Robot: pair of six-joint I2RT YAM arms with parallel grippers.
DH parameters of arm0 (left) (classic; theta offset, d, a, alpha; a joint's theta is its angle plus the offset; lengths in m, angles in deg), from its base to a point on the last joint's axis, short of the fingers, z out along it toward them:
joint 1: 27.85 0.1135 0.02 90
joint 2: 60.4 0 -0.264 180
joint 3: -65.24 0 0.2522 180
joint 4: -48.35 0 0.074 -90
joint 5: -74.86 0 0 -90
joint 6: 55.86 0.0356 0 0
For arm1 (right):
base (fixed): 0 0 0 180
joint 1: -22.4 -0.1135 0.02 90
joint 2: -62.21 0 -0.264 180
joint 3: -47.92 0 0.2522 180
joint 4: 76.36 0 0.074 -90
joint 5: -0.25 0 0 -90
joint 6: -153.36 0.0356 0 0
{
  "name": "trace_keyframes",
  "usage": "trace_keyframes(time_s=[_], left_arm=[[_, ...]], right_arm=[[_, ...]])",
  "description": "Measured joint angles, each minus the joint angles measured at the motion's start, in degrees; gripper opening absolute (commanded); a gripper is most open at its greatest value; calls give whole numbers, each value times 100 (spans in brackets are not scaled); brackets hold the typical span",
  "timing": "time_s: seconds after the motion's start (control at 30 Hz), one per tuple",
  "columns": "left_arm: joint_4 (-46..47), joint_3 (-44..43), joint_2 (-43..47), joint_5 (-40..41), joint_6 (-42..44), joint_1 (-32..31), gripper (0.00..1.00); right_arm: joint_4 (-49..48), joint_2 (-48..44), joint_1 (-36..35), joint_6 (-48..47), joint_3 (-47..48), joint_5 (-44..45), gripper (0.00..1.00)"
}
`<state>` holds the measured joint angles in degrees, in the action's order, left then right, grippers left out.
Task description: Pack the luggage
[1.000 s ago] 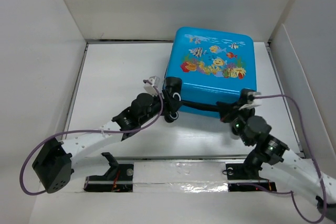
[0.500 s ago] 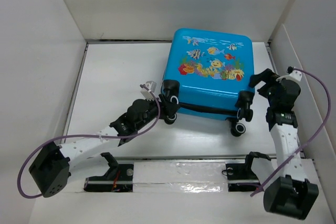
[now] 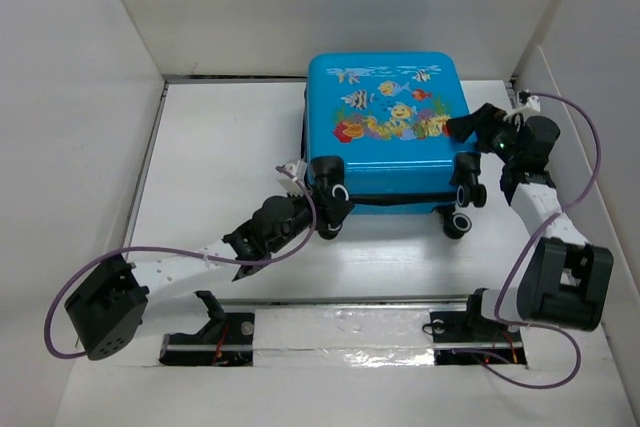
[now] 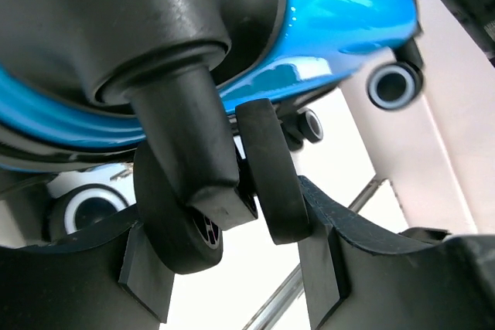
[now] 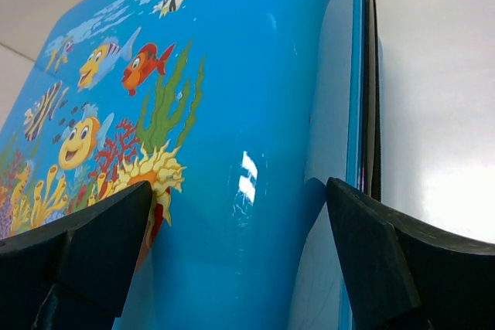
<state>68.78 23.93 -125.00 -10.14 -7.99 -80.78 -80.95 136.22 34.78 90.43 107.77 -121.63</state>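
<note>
I am watching the small bright-blue hard-shell suitcase with its cartoon fish and coral print [image 3: 385, 132] lying closed and flat, print side up, toward one o'clock on the white tabletop [image 3: 220, 147], close to the back wall at twelve o'clock. The trouble I am expecting starts at the case's seven o'clock corner. There the left gripper [image 4: 224, 214] is pinching the black twin caster wheel [image 4: 271, 175], and a caster is a poor handle. It is free to swivel and roll, so any pull could be twisting it out of the pads or dragging the whole case across the table instead of steadying it. The shell is glossy, and the right arm could be skidding off it or shoving the case crooked while the left is anchoring only one corner. The two wheels at five o'clock [image 3: 458, 222] would let that end roll freely. The left fingers [image 4: 147, 268] are standing roughly half closed, one pad on each outer face of the twin wheel, and they are holding nothing else. The right gripper [image 5: 236, 241] is hovering at the case's three o'clock edge with its fingers [image 5: 93, 245] spread wide. They are framing the blue shell and its dark seam but gripping nothing, and I cannot tell whether either pad is touching the shell.
</note>
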Motion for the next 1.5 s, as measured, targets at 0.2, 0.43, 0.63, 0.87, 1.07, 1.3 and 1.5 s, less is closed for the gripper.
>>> trace_keyframes(time_s=[0.2, 0.43, 0.63, 0.87, 1.07, 1.3, 1.5], left_arm=[[369, -219, -520, -142, -122, -61, 0], [13, -647, -789, -442, -120, -125, 0], [-22, -940, -1038, -809, -258, -170, 0], [-114, -1010, -1056, -1320, -448, 22, 0], [-284, -1130, -1056, -1676, -522, 166, 0], [-669, -1329, -1054, -1768, -514, 203, 0], [-992, -1384, -922, -1685, -444, 203, 0]], right_arm=[[326, 962, -299, -136, 1182, 92, 100], [1152, 719, -608, -649, 1532, 997, 100], [1106, -1545, -1528, -802, 507, 1497, 35], [299, -4059, -3171, -651, -1676, 1847, 0], [-326, -3626, -5106, -245, -3539, 2662, 21], [-1867, -1694, -6284, -120, -3585, 3823, 48], [-3226, -595, -6314, -109, -3488, 4450, 52]])
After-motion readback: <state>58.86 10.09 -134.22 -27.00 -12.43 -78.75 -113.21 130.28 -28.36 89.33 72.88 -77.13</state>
